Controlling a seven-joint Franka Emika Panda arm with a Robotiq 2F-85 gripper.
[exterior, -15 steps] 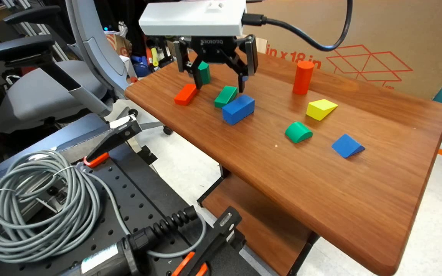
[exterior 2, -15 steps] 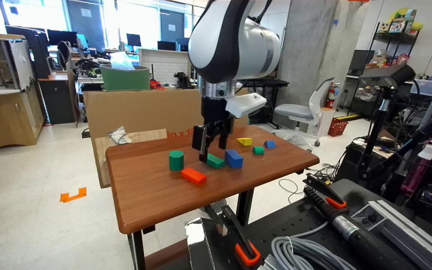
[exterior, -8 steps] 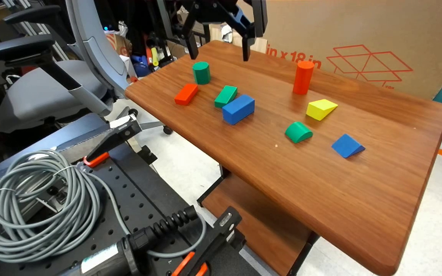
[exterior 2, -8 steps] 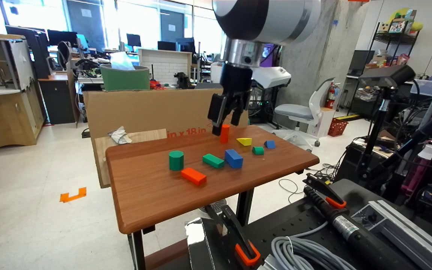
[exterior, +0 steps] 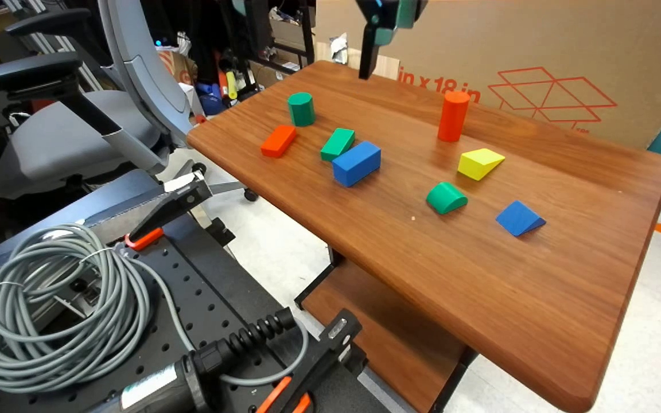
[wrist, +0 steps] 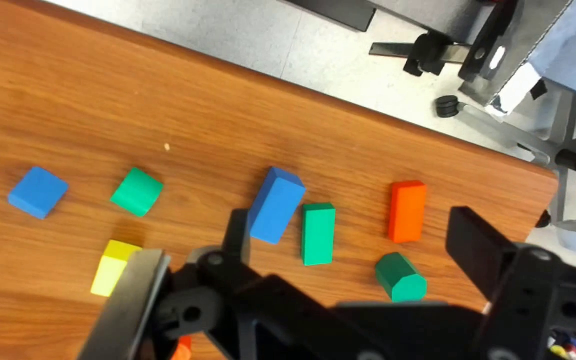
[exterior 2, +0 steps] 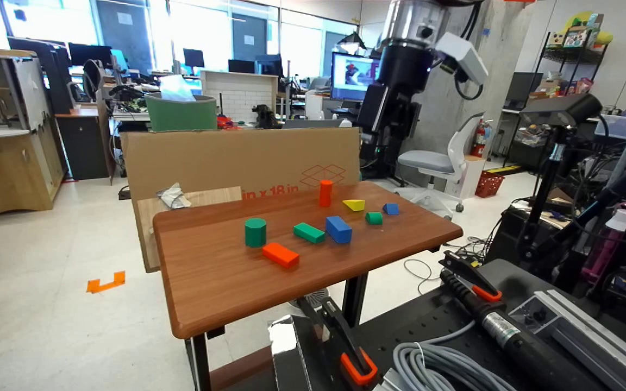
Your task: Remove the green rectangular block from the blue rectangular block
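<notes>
The green rectangular block lies flat on the table in both exterior views and in the wrist view. The blue rectangular block lies beside it, also on the table, in both exterior views and in the wrist view. A narrow strip of table shows between them in the wrist view. My gripper is open and empty, high above the table. It is cut off at the top of an exterior view, and its fingertips look dark in the exterior view with the arm.
Around them on the table are a red-orange block, a green prism, an orange cylinder, a yellow wedge, a green half-round block and a blue wedge. A cardboard sheet stands behind the table.
My open gripper has risen from close over the green rectangular block and moved up and away from the blocks. The blocks have not visibly moved.
</notes>
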